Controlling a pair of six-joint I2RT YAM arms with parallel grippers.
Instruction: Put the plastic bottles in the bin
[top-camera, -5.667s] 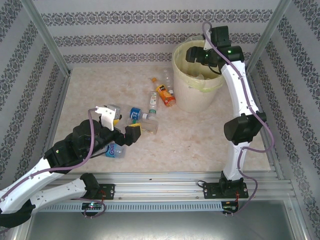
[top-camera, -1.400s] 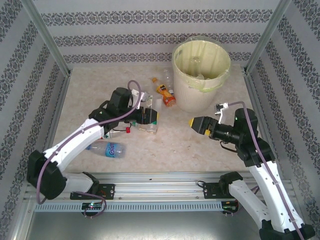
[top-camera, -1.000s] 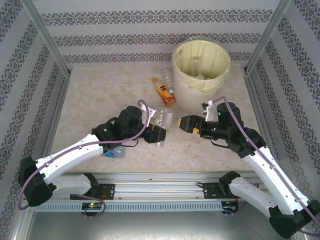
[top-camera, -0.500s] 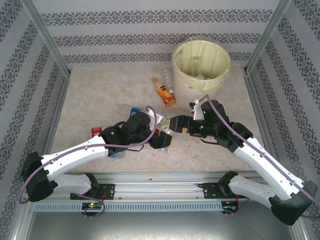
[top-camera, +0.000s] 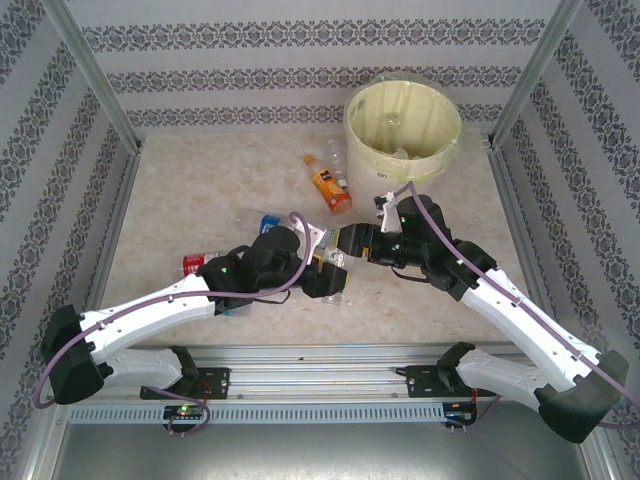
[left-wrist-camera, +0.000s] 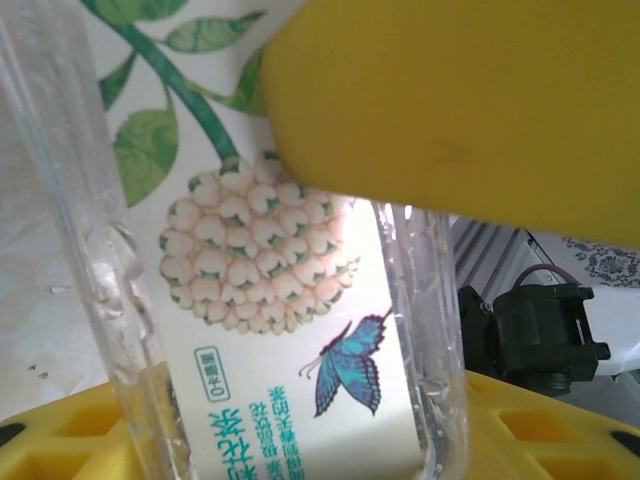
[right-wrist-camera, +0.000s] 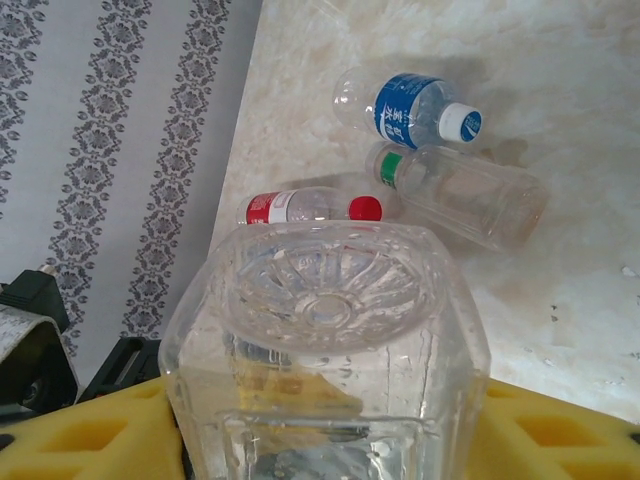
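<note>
**Top view.** The left gripper (top-camera: 325, 272) and the right gripper (top-camera: 348, 243) are facing each other nose to nose over the marbled beige table (top-camera: 200, 190). A small clear held bottle (top-camera: 334, 259) is bridging the two. The bin (top-camera: 375, 180), a round cream bucket lined with a crinkled pale yellow bag, is standing beyond the right jaws and apart from them. An orange-labelled bottle (top-camera: 328, 188) is lying just beside the bin's wall, on the far side of both jaws.

**Left wrist.** The left jaws are clamping the held bottle. One smooth yellow finger (left-wrist-camera: 450, 90) is pressing across it on one side, and a pocketed yellow one is sitting against the other side. The glossy label is showing green leaves, a round pale flower cluster and a blue butterfly. The clear wall beside the label is carrying droplets.

**Right wrist.** The bottle's squarish, round-cornered base, moulded with a radiating star, is sitting between the right gripper's two yellow fingers (right-wrist-camera: 90, 425). I cannot tell whether they are squeezing it or only flanking it. Beyond these jaws three bottles are lying on their sides:
- a blue-labelled bottle (right-wrist-camera: 405, 110) with a white cap, farthest from the jaws
- a green-banded bottle (right-wrist-camera: 460, 195) just beside it
- a slim red-capped bottle (right-wrist-camera: 310, 207), nearest the jaws
</note>
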